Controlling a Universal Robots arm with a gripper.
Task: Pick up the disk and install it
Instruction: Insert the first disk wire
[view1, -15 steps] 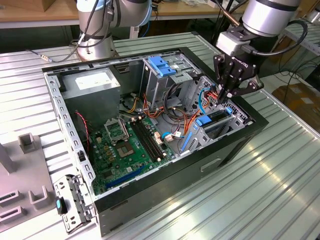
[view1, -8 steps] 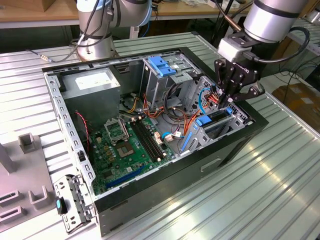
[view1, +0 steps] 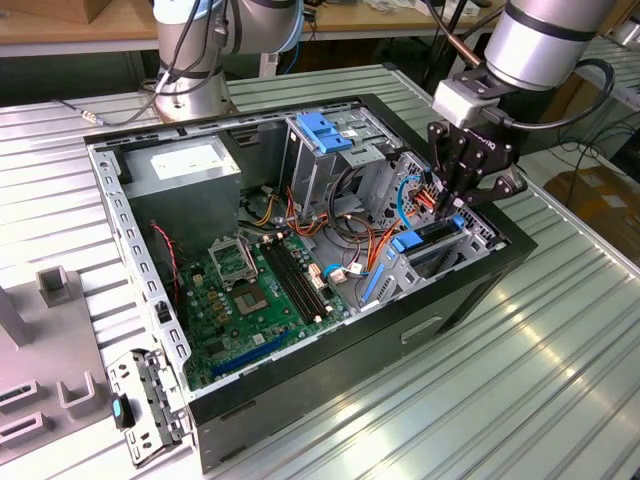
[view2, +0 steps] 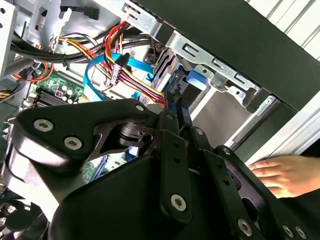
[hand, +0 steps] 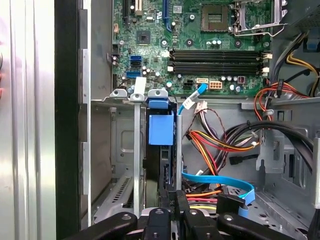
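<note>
The disk (view1: 432, 236) stands on edge in the drive cage (view1: 395, 275) at the front corner of the open computer case (view1: 330, 350), on the exterior view's right. Its blue rail (hand: 161, 129) runs along the edge facing the motherboard. My gripper (view1: 453, 210) comes down from above, shut on the disk's upper edge. In both wrist views the black fingers (view2: 172, 125) pinch the thin dark slab of the disk (view2: 179, 102) between them. The disk's lower part is hidden inside the cage's metal walls (hand: 125, 150).
Red, yellow and blue cables (hand: 220, 145) crowd the space beside the cage. The motherboard (view1: 260, 290), a power supply (view1: 190, 165) and a taller cage with a blue latch (view1: 325, 130) fill the case. A person's hand (view2: 280, 172) rests outside the case. A second arm's base (view1: 190, 85) stands behind.
</note>
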